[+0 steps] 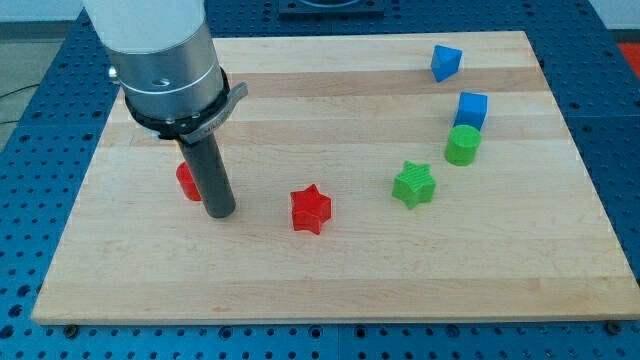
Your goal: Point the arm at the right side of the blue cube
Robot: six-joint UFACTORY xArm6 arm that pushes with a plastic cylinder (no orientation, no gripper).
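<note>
The blue cube (471, 109) sits at the view's right, just above a green cylinder (462, 145) that touches it. My tip (221, 212) rests on the board at the view's left, far from the blue cube. It stands right beside a red block (187, 181), which the rod partly hides. A red star (310, 209) lies to the tip's right.
A blue triangular block (445, 62) lies near the view's top right. A green star (414, 184) lies between the red star and the green cylinder. The wooden board (330, 280) sits on a blue perforated table.
</note>
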